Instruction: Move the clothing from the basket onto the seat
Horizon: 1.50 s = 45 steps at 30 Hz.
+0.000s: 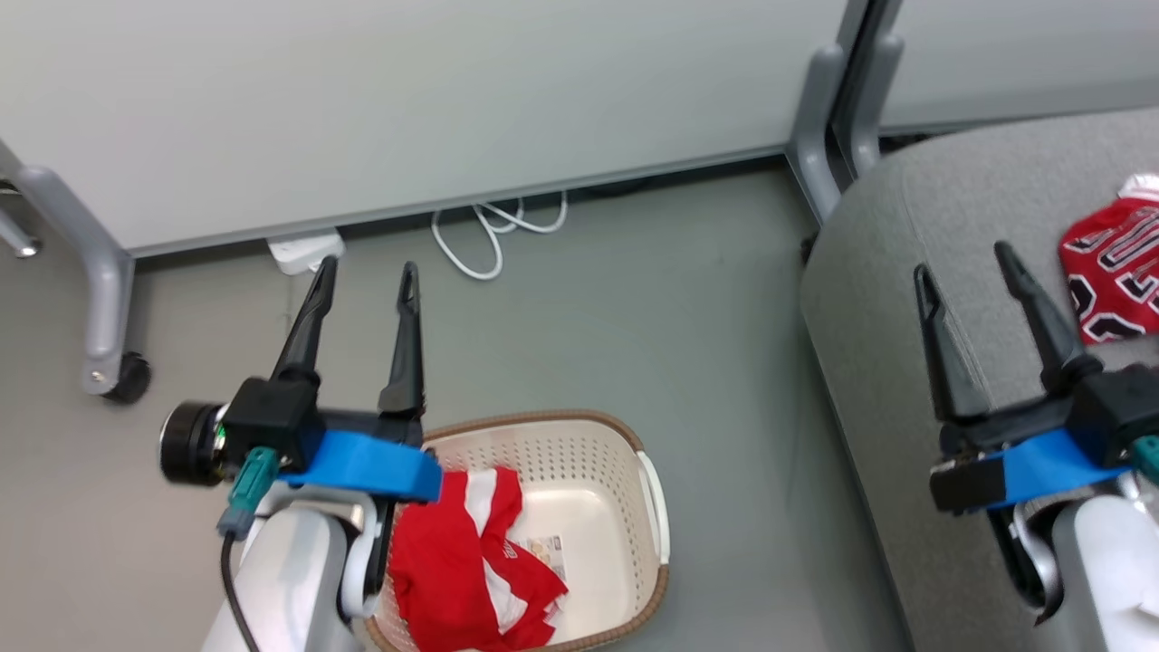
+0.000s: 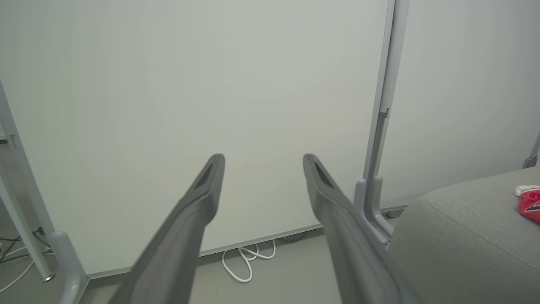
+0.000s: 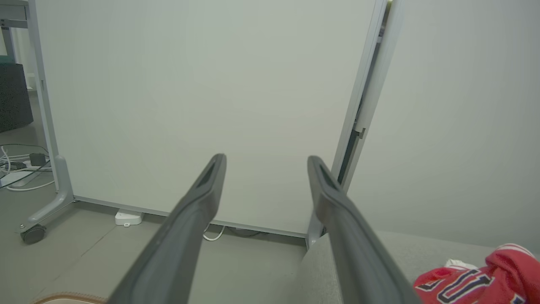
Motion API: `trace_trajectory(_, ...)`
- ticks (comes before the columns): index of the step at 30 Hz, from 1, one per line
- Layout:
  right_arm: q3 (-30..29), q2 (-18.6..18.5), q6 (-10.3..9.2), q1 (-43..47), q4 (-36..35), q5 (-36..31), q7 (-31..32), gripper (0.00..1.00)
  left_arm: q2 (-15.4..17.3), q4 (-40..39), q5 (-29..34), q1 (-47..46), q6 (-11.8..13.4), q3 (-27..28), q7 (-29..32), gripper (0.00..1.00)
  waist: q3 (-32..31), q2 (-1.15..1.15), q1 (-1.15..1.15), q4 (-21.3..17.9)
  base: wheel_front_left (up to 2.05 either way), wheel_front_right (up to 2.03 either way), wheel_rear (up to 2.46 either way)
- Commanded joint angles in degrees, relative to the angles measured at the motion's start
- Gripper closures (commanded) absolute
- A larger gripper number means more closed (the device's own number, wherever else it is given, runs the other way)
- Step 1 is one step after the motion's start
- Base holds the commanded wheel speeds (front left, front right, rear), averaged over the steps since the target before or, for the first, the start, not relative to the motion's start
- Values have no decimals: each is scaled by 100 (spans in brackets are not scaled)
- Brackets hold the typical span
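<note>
Wide apart and empty, both pairs of fingers. Up over the basket's (image 1: 543, 418) far-left corner, the left gripper (image 1: 369, 267), tips aimed past the basket toward the partition (image 1: 407, 109). Well right of the basket, above the seat (image 1: 887, 299), the right gripper (image 1: 962, 259), likewise gripping nothing.

Inside the basket, against its left wall: a red-and-white striped piece (image 1: 471, 557), bunched, partly hidden under the left forearm (image 1: 290, 580); one garment or two, impossible to tell. Well right of the basket, on the seat: the red jersey (image 1: 1114, 272). Probably partway through, then, with a pickup pending.

For that pickup:
- Tip the left wrist down and keep the fingers wide.
- Come in from above the heap, not across the rim.
- Sink into the thickest fold and close only once deep in the cloth.
- Lift straight up until clear of the rim; loose fabric likely to snag on the handle (image 1: 654, 507) or drag the light basket along.
- Carry right, over the seat's rounded edge, and release beside the jersey.

Beyond the basket: a white cable (image 1: 493, 240) and a white plug block (image 1: 306, 251) at the partition's foot. Far left of it, a caster (image 1: 127, 378). Beyond and right, grey partition legs (image 1: 815, 154) by the seat's corner. None of these between basket and seat; only the right gripper there, best drawn aside first.
</note>
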Motion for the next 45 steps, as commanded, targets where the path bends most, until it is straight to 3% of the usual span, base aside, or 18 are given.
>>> trace_trajectory(1,47,78,1,218,-30,32,-18,0,-33,-61,57,229,-33,196,-14,0,-329,0,1,277,0,0,0)
trace_trajectory(11,-30,470,1,1048,98,175,-18,0,-187,-252,348,1206,-392,923,-14,0,-831,0,1,440,0,0,0)
trace_trajectory(20,-159,675,1,1528,207,201,-19,0,-305,-258,488,1584,-605,1013,-14,0,-931,0,1,458,0,0,0)
trace_trajectory(45,-260,825,1,1695,152,159,-18,0,-334,-200,462,1643,-620,990,-14,0,-970,0,1,486,0,0,0)
